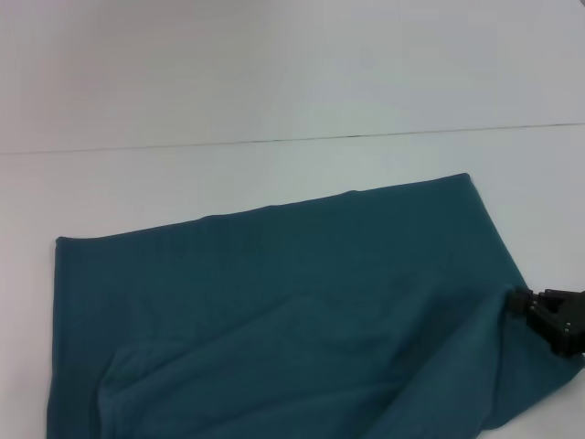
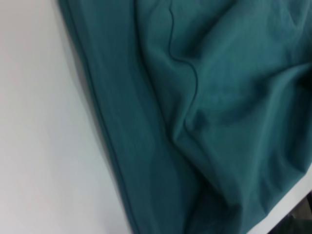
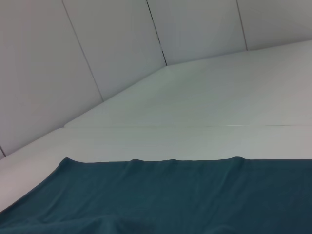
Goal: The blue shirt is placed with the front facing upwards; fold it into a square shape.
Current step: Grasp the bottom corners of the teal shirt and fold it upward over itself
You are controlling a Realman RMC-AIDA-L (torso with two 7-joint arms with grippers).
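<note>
Head view: the blue shirt lay across the lower two-thirds of the frame on the white desk, its far hem running as a straight edge from middle left up to the upper right corner of the cloth. No lettering showed on the surface you could see, so the garment appeared already doubled over, or its printed area lay below the frame (the pictures did not settle which).

At the right edge of the frame, just below centre, you could see the right hand meeting the shirt's side edge. Cloth rose toward it in a raised ridge, and diagonal creases ran from there down to the lower left, which suggested the fingers were clamped on a pinch of fabric and lifting it. That grip at the edge would make sense as the start of a fold carried across the body of the shirt.

Left wrist view: the shirt filled most of the frame, bunched into deep folds, with bare desk on the left side. The left hand itself did not appear in any view, so you could not tell its state.

Right wrist view: the flat far hem of the shirt lay along the bottom of the frame, the desk and wall panels beyond it.
</note>
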